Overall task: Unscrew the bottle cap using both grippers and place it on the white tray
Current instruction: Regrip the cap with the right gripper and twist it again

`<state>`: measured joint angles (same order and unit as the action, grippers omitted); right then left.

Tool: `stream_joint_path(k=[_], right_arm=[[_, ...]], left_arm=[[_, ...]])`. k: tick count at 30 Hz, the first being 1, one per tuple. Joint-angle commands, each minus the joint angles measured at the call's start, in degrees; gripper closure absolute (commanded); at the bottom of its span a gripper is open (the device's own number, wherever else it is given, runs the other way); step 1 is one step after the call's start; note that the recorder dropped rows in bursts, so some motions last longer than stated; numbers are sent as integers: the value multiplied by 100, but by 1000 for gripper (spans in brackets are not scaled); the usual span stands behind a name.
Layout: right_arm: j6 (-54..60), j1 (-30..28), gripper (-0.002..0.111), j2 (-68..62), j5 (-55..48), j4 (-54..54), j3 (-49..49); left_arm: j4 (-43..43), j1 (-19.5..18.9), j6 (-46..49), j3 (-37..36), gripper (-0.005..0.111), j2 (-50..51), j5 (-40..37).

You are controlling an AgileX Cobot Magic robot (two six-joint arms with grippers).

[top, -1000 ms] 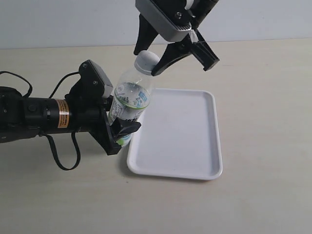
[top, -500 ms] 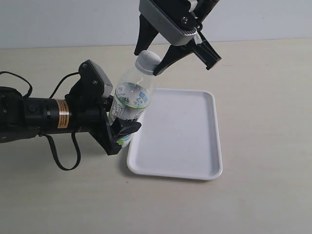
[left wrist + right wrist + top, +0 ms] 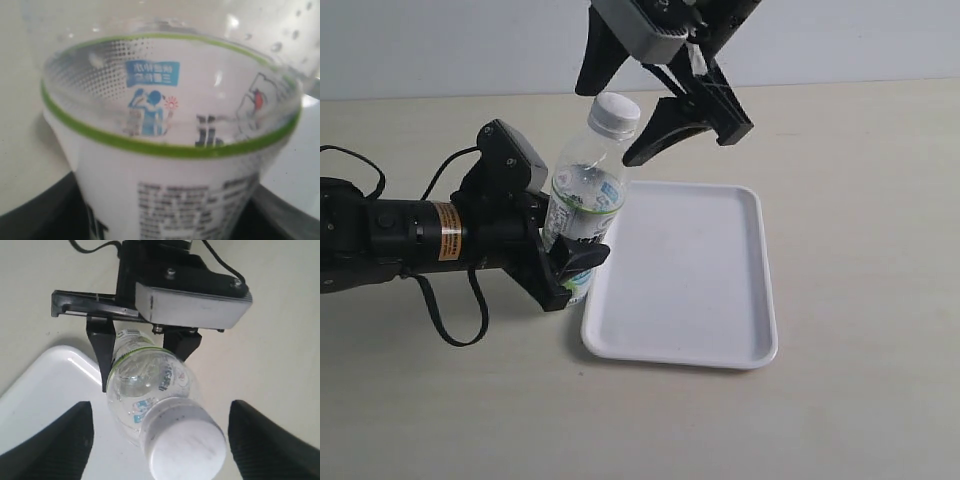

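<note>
The left hand (image 3: 570, 268) clamps the bottle (image 3: 585, 195), and the right hand (image 3: 608, 125) gapes wide and empty, the bottle cap (image 3: 615, 112) untouched between its fingers; closing off-centre could skid off the ribs or twist the bottle loose.

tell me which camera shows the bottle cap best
The right wrist view: the bottle cap fills the foreground, with its flat top and ribbed side both clear. The exterior view shows it small and side-on, sitting on the bottle. The left wrist view shows only the bottle's label, no cap.
</note>
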<state>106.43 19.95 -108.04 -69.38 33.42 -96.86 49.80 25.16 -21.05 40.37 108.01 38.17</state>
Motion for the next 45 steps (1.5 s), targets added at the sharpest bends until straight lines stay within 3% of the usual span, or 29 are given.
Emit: stream_joint_path(k=[1,14,20,27,45], right_arm=[[-1135,8,36,146,98,95,-21],[-5661,8,36,323,578,241,-21],[-6904,8,36,323,294,71,-21],[-7489,8,36,323,6,-554,-21],[-7462,8,37,217,176,-486,-21]], left_arm=[[-95,8,129,40,107,-101,246],[-95,8,251,40,107,-101,234],[-95,8,280,40,107,-101,197],[-95,8,301,40,107,-101,199],[-95,8,313,40,107,-101,199]])
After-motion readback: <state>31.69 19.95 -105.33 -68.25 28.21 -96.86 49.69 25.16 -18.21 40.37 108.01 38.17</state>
